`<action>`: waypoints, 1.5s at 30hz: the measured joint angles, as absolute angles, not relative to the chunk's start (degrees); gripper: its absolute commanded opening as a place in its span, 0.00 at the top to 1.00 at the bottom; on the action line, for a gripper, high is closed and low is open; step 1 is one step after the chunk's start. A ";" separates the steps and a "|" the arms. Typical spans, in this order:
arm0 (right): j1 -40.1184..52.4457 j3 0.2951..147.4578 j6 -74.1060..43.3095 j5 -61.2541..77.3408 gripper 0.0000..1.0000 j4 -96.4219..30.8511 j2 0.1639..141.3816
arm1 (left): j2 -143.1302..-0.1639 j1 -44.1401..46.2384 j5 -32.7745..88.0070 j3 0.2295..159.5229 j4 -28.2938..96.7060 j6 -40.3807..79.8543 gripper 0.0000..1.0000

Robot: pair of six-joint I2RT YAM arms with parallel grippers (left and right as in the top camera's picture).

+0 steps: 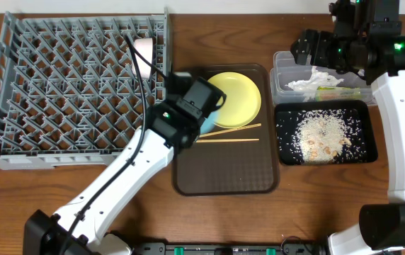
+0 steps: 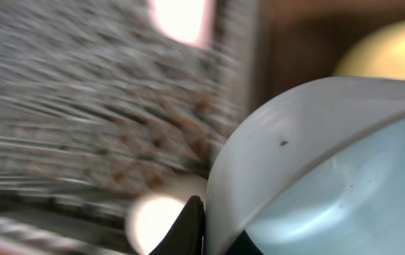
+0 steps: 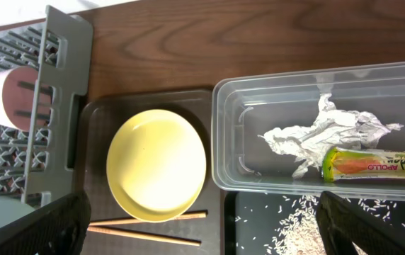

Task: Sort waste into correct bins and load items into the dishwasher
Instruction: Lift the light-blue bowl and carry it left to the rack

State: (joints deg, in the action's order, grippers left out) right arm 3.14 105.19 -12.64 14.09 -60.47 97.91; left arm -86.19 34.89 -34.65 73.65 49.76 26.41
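Observation:
My left gripper is shut on the rim of the light-blue bowl, held over the left end of the brown tray beside the grey dish rack. In the blurred left wrist view the bowl fills the right side, with my finger on its rim. A white cup sits in the rack. The yellow-green plate and chopsticks lie on the tray. My right gripper is open and empty above the clear tub, which holds tissue and the wrapper. Rice lies in the black tray. I cannot make out the white bowl.
The brown serving tray sits mid-table between the rack and the two bins. The rack's grey wall stands just left of the tray. Both white arm bases rise from the near edge.

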 measured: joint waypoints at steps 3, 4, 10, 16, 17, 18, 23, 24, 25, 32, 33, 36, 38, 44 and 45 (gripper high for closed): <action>3.16 105.19 -12.64 14.09 0.01 -60.47 97.91 | -86.19 32.05 -45.58 73.65 49.74 24.64 0.93; 3.14 105.19 -12.64 14.09 0.01 -60.47 97.91 | -86.19 31.07 -48.49 73.65 49.74 24.21 0.92; 3.14 105.19 -12.64 14.09 0.01 -60.47 97.91 | -86.19 24.21 -60.62 73.65 44.01 18.61 0.93; 3.14 105.19 -12.64 14.09 0.01 -60.47 97.91 | -87.15 22.00 -65.69 73.47 30.96 6.66 0.93; 3.14 105.19 -12.64 14.09 0.01 -60.45 97.91 | -87.81 22.00 -66.83 73.45 29.39 4.75 0.93; 3.14 105.19 -12.64 14.09 0.01 -60.47 97.91 | -88.58 22.02 -67.99 73.45 28.10 2.96 0.93; 3.14 105.19 -12.64 14.09 0.01 -60.47 97.91 | -93.86 22.02 -74.24 73.45 26.48 -2.26 0.93; 3.14 105.19 -12.67 14.09 0.01 -60.45 97.91 | -95.26 22.02 -75.35 73.41 26.50 -3.01 0.93; 3.14 105.19 -12.67 14.09 0.01 -60.47 97.91 | -96.14 22.02 -75.85 73.36 26.46 -3.33 0.93; 3.14 105.19 -12.67 14.09 0.01 -60.45 97.91 | -100.51 22.24 -78.00 72.79 26.33 -4.56 0.93; 3.14 105.19 -12.64 14.09 0.01 -60.45 97.91 | -100.79 22.31 -78.04 72.77 26.30 -4.56 0.92; 3.14 105.19 -12.67 14.09 0.01 -60.45 97.91 | -101.34 22.35 -77.97 72.77 26.30 -4.56 0.93; 3.14 105.19 -12.64 14.09 0.01 -60.45 97.91 | -101.73 22.52 -77.97 72.77 26.30 -4.56 0.93; 3.14 105.19 -12.64 14.09 0.01 -60.45 97.91 | -102.00 23.42 -77.69 72.75 26.33 -4.56 0.93; 3.14 105.19 -12.67 14.09 0.01 -60.45 97.91 | -102.02 23.49 -77.19 72.75 26.39 -4.56 0.93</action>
